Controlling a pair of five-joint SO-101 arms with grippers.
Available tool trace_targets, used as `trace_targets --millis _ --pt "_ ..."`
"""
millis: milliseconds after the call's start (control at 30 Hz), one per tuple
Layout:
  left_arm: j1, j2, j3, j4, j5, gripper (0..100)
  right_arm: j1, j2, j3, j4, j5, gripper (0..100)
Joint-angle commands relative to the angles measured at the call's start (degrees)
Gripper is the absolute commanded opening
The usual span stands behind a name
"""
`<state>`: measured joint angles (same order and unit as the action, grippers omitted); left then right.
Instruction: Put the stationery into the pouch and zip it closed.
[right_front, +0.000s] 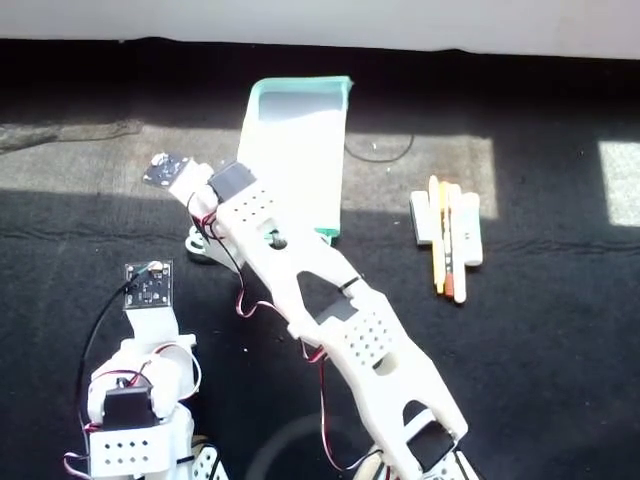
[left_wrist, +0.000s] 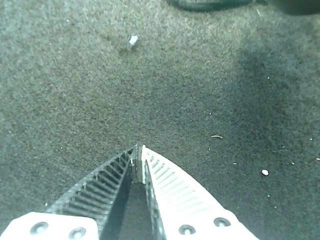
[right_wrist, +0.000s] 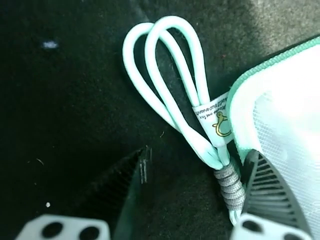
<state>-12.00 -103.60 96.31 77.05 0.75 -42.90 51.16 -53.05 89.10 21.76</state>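
Pouch (right_front: 300, 150), white with a teal edge, lies flat on the black cloth (right_front: 540, 350) at 12 o'clock of the table centre. Its long axis runs roughly 12 to 6, leaning a little toward 1. Stationery (right_front: 448, 235) sits well apart at about 3 o'clock of the pouch's near end: a tight bundle of sticks and short white pieces, all lying parallel with long axes 12 to 6.

Right arm (right_front: 340, 310) enters from 5 o'clock and stretches toward 10, ending at the pouch's 7 o'clock corner. Left arm (right_front: 135, 420) is folded at 7 o'clock of the table.

Right wrist view adds detail at that corner. A teal pull cord (right_wrist: 165, 75), doubled into two loops, trails off the pouch (right_wrist: 285, 115) edge. The right gripper (right_wrist: 197, 152) has its fingers spread wide, with the cord's grey-wrapped end between them, close to one finger.

Left wrist view: the left gripper (left_wrist: 138, 148) has its fingers pressed together at the tips, gripping nothing, over bare cloth.
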Motion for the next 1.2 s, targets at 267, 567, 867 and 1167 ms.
trace_targets --millis 267,567,867,1167 --pt "0.75 -0.04 0.84 0.35 0.35 1 -0.84 5.49 -0.31 -7.25 0.35 24.1" --pt "0.75 -0.04 0.84 0.35 0.35 1 3.82 -4.09 -0.31 -1.71 0.09 0.7" --pt "0.75 -0.04 0.84 0.35 0.35 1 5.23 -15.52 0.22 12.0 0.44 0.5" --pt "0.75 -0.04 0.84 0.35 0.35 1 6.99 -25.8 21.41 11.91 0.44 0.5"
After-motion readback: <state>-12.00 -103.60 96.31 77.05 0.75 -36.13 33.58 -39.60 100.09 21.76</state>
